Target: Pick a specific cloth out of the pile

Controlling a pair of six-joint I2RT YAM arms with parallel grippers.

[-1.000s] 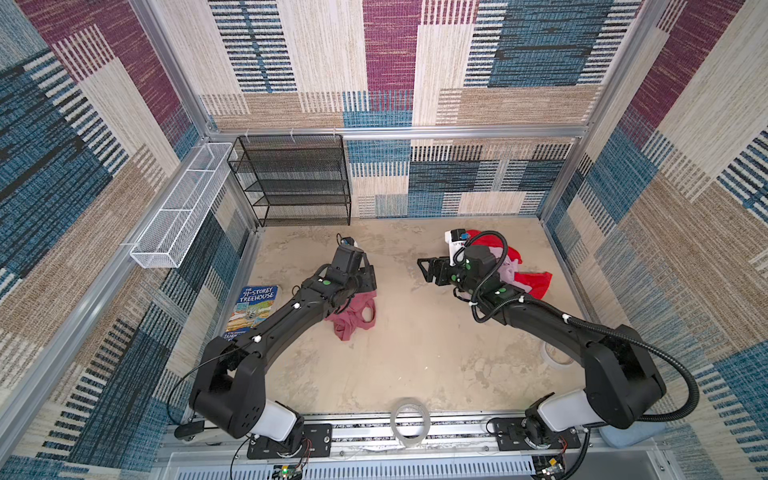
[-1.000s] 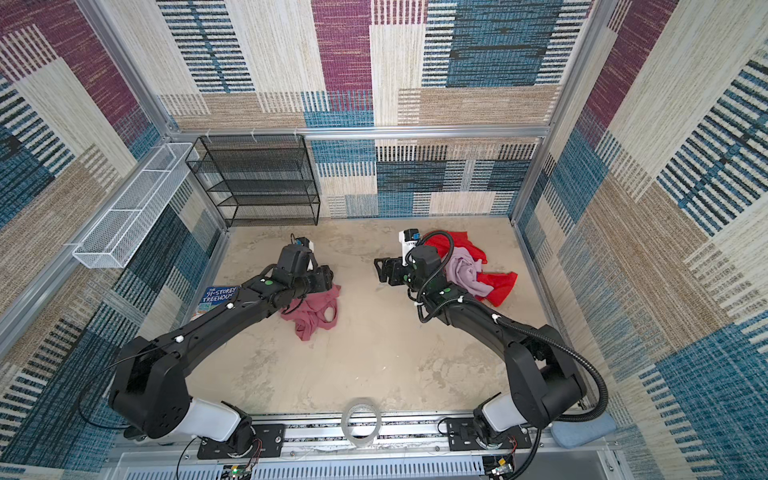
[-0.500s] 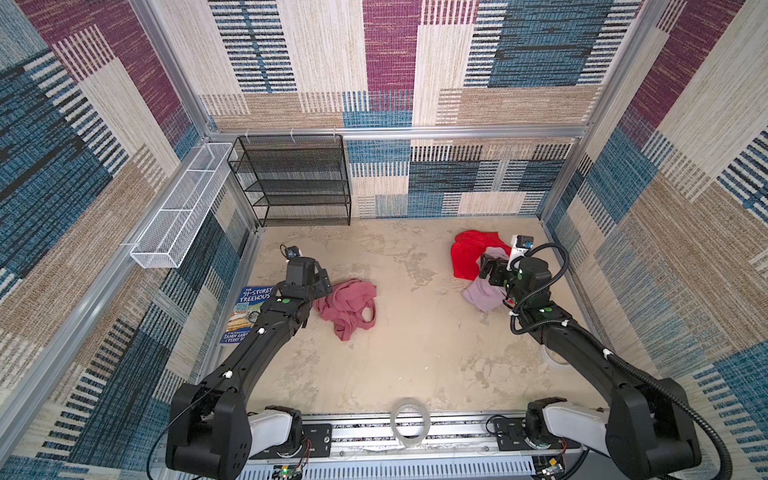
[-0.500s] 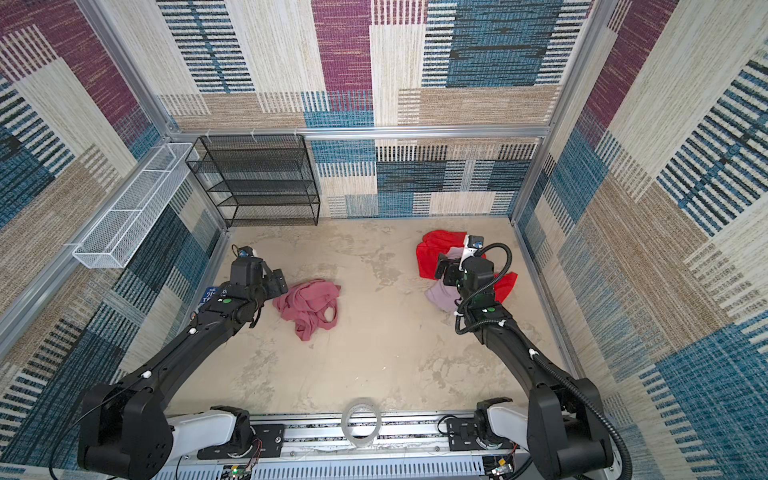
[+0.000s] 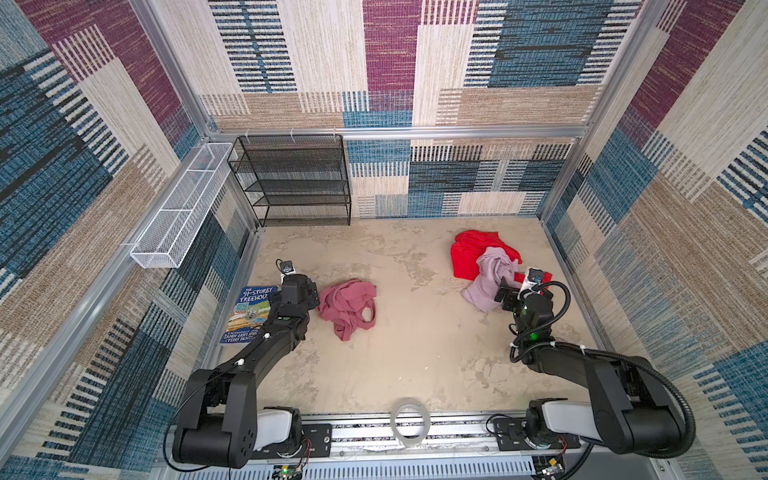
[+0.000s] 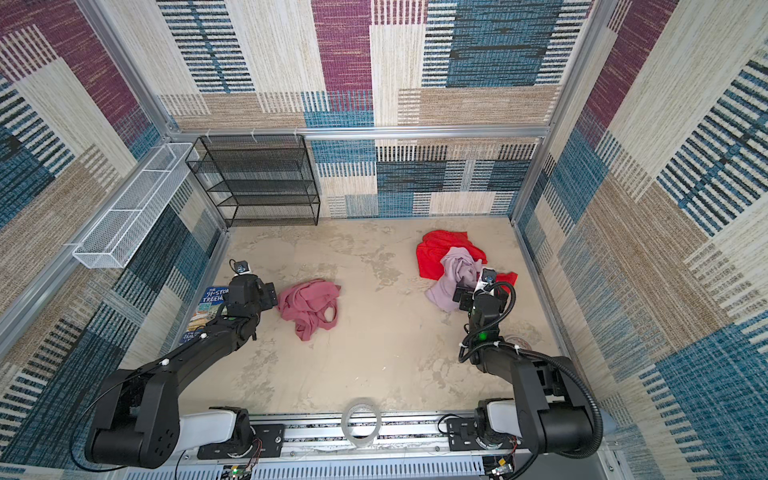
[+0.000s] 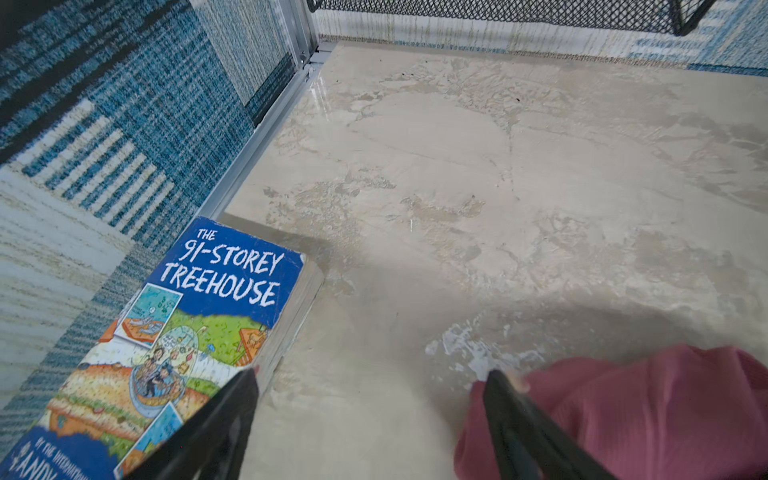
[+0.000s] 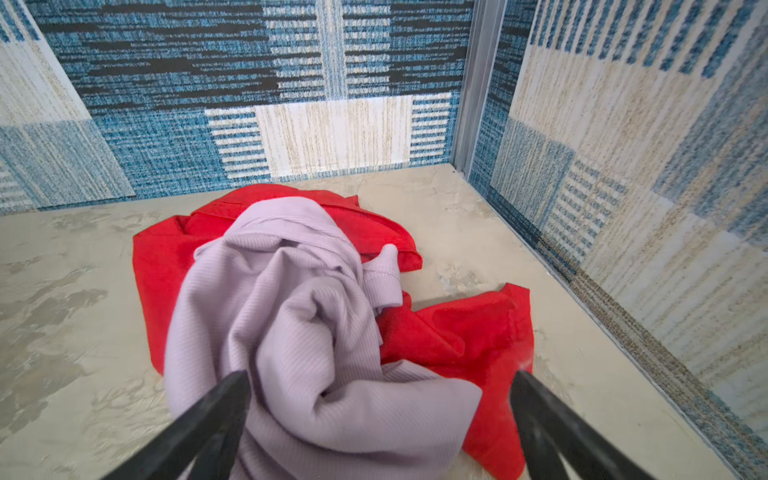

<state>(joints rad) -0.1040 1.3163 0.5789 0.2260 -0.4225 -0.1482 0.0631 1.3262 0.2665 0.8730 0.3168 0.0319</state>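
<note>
The beige marbled table (image 5: 415, 361) fills the floor of my walled cell. At its far left corner stands a black mesh shelf rack (image 5: 297, 178), and a long white wire basket (image 5: 178, 224) hangs on the left wall.

The pile (image 5: 478, 266) sits far right, near the right wall. It is a bright red cloth (image 5: 465, 249) spread flat with a pale lilac cloth (image 5: 486, 286) crumpled on top of it. The wrist view shows the same lilac cloth (image 8: 299, 316) heaped over the red cloth (image 8: 457, 332).

The cloth (image 5: 347, 305) I am after, dusty rose-pink, lies on its own left of the table's middle, well apart from the pile, with its looped opening on its right side. Both top views show it resting loose on the table (image 6: 309, 303).

A blue-covered book (image 5: 249, 311) lies flat against the left wall, its cover facing up (image 7: 199, 316).

My left end effector (image 7: 372, 374) is between the book and the cloth, with its jaws spread and nothing between them. One finger (image 7: 511, 411) sits at the cloth's edge (image 7: 665, 415), and I cannot tell whether it touches. My right end effector (image 8: 380, 376) is just above the lilac cloth, jaws spread wide, gripping nothing.

A clear tape roll (image 5: 409, 422) stands at the near edge, between my two bases.
</note>
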